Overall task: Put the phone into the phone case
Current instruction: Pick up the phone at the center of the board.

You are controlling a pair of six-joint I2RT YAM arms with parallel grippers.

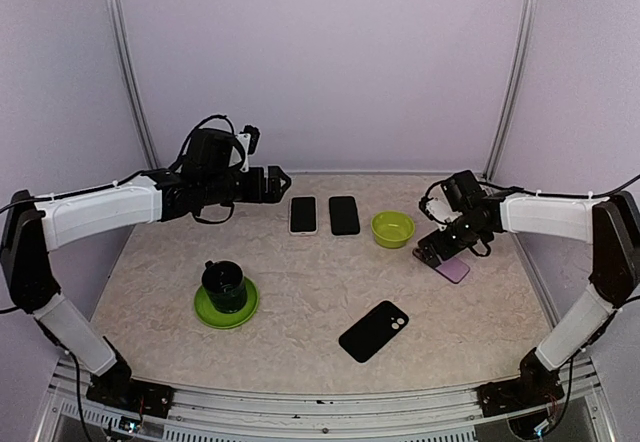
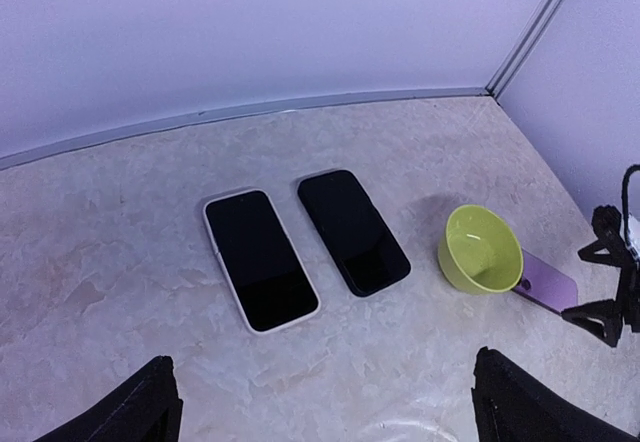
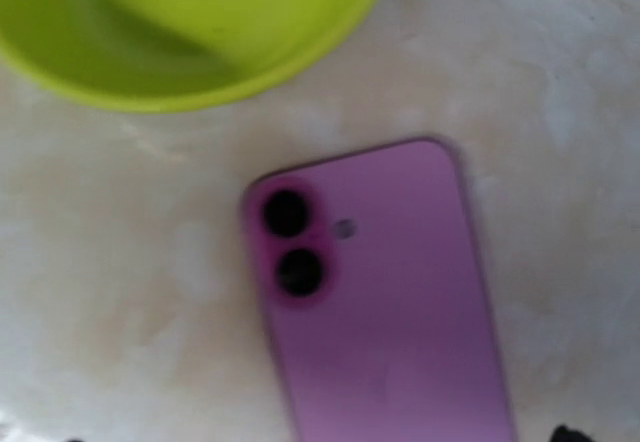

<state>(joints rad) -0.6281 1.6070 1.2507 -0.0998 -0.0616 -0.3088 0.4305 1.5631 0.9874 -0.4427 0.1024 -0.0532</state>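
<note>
A purple phone lies camera side up on the table, just right of a green bowl. My right gripper hovers low over its near end, jaws wide apart, and nothing is held. The view is blurred. A black phone-shaped item with a camera cutout lies at the front centre. A white-edged phone and a black phone lie side by side, screens up, at the back. My left gripper is open and empty, high above the table to the left of these two.
A dark green cup on a green saucer stands at front left. The green bowl sits between the back phones and the purple phone. Walls and corner posts close off the back and sides.
</note>
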